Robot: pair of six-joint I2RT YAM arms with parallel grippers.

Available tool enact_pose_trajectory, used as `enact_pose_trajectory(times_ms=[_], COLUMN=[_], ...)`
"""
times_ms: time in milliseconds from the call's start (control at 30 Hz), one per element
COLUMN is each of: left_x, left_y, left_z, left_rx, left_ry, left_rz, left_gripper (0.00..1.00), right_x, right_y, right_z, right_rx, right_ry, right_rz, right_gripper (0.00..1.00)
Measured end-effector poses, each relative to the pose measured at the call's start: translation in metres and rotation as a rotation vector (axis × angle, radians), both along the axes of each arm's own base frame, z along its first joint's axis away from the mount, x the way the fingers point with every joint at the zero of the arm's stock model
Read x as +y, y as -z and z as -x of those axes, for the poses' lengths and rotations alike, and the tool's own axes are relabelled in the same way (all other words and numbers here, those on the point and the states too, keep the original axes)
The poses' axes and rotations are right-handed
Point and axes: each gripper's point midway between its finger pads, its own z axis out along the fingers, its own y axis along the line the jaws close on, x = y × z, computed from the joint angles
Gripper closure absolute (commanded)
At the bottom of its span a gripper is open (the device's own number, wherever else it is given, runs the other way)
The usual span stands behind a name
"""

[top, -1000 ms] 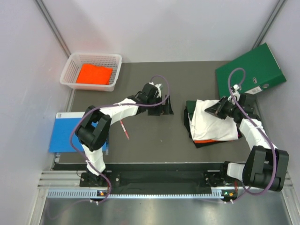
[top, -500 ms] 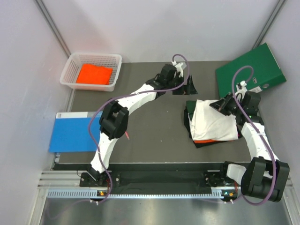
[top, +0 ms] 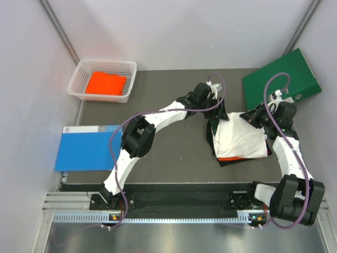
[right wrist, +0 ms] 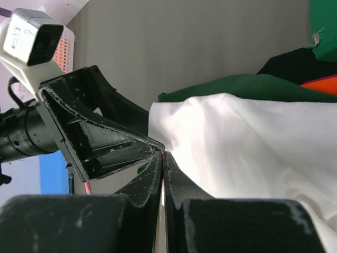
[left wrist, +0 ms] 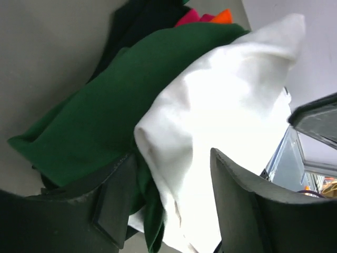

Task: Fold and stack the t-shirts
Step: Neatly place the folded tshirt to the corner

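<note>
Left hand (left wrist: 169,158) has swung from frame centre to the pile (top: 237,139) right of it; jaws, narrowing, straddle the white t-shirt (left wrist: 226,95), seemingly not yet pinching; refolding looks next.

Green binder (top: 280,78), blue book (top: 87,147), basket (top: 107,62) lie apart.

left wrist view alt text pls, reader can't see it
The left hand, fingers apart, straddles the edge of a white t-shirt on top of a dark green one. Orange cloth peeks out at the top of the pile, with the grey table to the left.
</note>
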Motion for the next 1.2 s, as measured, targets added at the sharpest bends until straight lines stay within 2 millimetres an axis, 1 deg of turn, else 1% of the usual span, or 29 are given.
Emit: enact_pose_trajectory(times_ms=[67,100,167,200,233,267,367,567,633,700,767,867,1033,1133,1200], left_x=[-0.004,-0.005,-0.006,-0.007,-0.008,-0.009,-0.012,-0.009,-0.005,0.003,0.011,0.02,0.024,0.024,0.025], left_y=[-0.006,-0.007,-0.009,-0.01,-0.01,-0.009,-0.006,-0.003,0.0,0.005,0.006,0.003,-0.001,0.002,0.004], left_z=[0.001,0.0,-0.001,-0.001,-0.002,-0.003,-0.007,-0.012,-0.011,-0.01,-0.011,-0.013,-0.013,-0.012,-0.012], left_rx=[-0.006,-0.008,-0.01,-0.01,-0.009,-0.009,-0.009,-0.01,-0.008,-0.003,-0.002,-0.004,-0.015,-0.015,-0.014], left_ry=[0.005,0.005,0.004,0.002,0.001,0.0,0.0,-0.012,-0.018,-0.03,-0.045,-0.058,-0.063,-0.063,-0.065], left_rz=[0.017,0.022,0.032,0.037,0.04,0.044,0.049,0.046,0.038,0.022,0.012,0.01,0.019,0.019,0.016], left_gripper=[0.48,0.58,0.7,0.87,0.97,1.0,1.0,1.0,1.0,1.0,1.0,1.0,1.0,1.0,1.0], right_x=[0.0,0.0,0.0,0.0,0.0,0.0,0.0,-0.005,-0.01,-0.017,-0.025,-0.038,-0.05,-0.053,-0.054], right_y=[0.0,0.0,0.0,0.0,0.001,0.001,0.001,0.007,0.011,0.017,0.026,0.043,0.074,0.084,0.086], right_z=[0.0,0.0,0.0,0.0,0.0,0.0,0.0,-0.002,-0.003,-0.005,-0.007,-0.011,-0.02,-0.028,-0.035], right_rx=[0.0,0.0,0.0,0.0,0.0,0.0,0.001,0.012,0.023,0.038,0.061,0.112,0.211,0.238,0.243], right_ry=[0.0,0.001,0.0,0.0,0.0,0.0,-0.002,0.016,0.038,0.068,0.105,0.157,0.199,0.206,0.21], right_rz=[0.0,0.001,0.001,0.001,0.001,0.001,0.005,0.027,0.048,0.073,0.102,0.139,0.159,0.165,0.18], right_gripper=[1.0,1.0,1.0,1.0,1.0,1.0,1.0,1.0,1.0,1.0,1.0,1.0,1.0,1.0,1.0])
